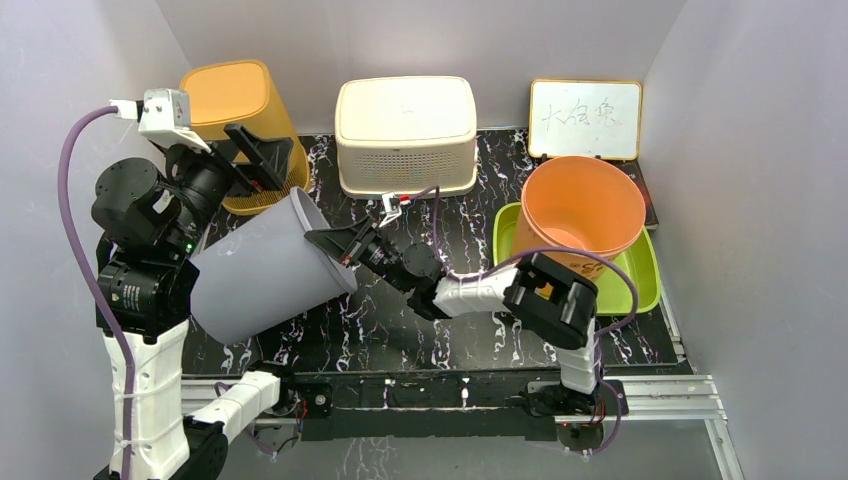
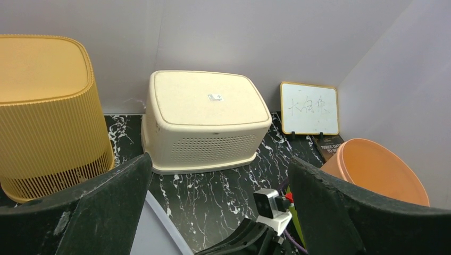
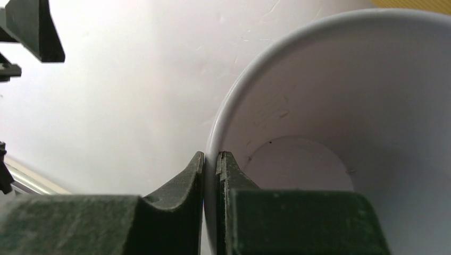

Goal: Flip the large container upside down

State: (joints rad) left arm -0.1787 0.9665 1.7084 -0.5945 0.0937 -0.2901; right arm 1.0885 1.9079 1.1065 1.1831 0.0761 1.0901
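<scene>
The right gripper (image 1: 335, 243) is pinching the rim of the large grey container (image 1: 262, 278), which is lying tipped sideways at left centre of the frame, seemingly halfway to inverted, while the left gripper (image 1: 262, 160) is hovering wide open at upper left.

On the black marbled desk (image 1: 460, 335), the grey round plastic container (image 1: 265, 275) is tipped over at front left, its mouth toward the centre. Behind it is the yellow ribbed plastic bin (image 1: 235, 100). Right of the bin, at back centre, is the cream vented plastic box (image 1: 405, 125), and at back right the small framed whiteboard (image 1: 585, 118). Before the whiteboard, the orange plastic bucket (image 1: 580, 205) sits in the green plastic tray (image 1: 648, 275).
</scene>
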